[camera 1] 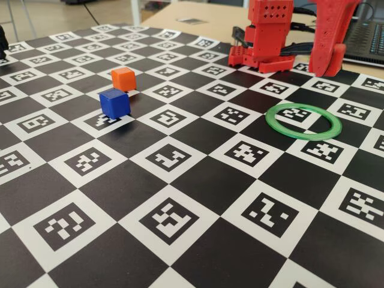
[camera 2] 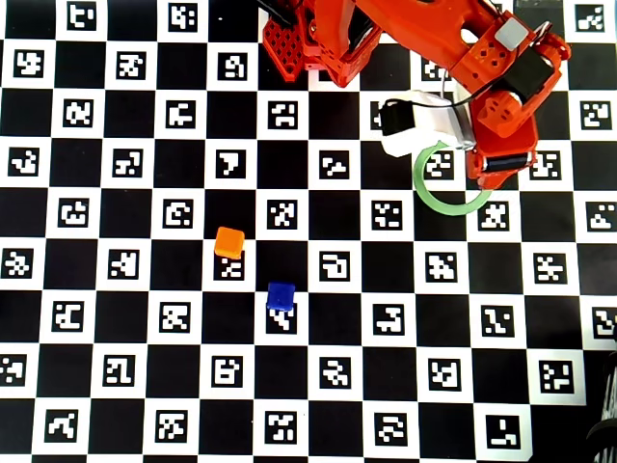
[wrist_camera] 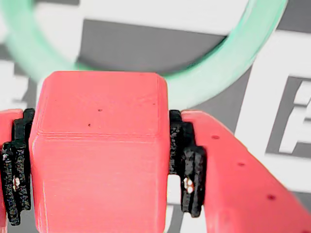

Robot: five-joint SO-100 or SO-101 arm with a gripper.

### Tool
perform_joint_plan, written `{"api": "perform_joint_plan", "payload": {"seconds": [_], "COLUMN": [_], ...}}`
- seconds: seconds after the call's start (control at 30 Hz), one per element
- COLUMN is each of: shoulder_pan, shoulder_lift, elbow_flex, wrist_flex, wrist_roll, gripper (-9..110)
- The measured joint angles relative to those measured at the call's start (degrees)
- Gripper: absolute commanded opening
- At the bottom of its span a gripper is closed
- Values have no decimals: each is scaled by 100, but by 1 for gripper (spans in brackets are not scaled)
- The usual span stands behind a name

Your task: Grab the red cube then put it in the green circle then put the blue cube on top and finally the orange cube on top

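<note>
The red cube (wrist_camera: 97, 160) fills the wrist view, clamped between the black pads (wrist_camera: 187, 165) of my gripper (wrist_camera: 99, 167), which is shut on it. Behind and below the cube curves the green circle (wrist_camera: 233, 63). In the overhead view my gripper (camera 2: 494, 162) hangs over the right rim of the green circle (camera 2: 451, 210), and the arm hides the red cube. In the fixed view the gripper (camera 1: 329, 63) hovers behind the green circle (camera 1: 271, 123). The blue cube (camera 1: 114, 102) (camera 2: 281, 295) and the orange cube (camera 1: 123, 78) (camera 2: 228, 241) sit apart on the mat, far to the left.
The red arm base (camera 1: 264, 36) (camera 2: 308, 43) stands at the mat's far edge. A laptop (camera 1: 367, 42) lies behind it at the right. The checkerboard mat (camera 1: 180, 198) with printed markers covers the table.
</note>
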Motion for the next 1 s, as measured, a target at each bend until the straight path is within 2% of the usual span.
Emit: {"api": "perform_joint_plan", "payload": {"seconds": [0.43, 1.0], "shoulder_pan": [0, 70], "shoulder_lift": [378, 343], "elbow_flex": [1301, 1775], "wrist_flex": [-1283, -2224], "wrist_roll": [-44, 185], "gripper": [7, 7]}}
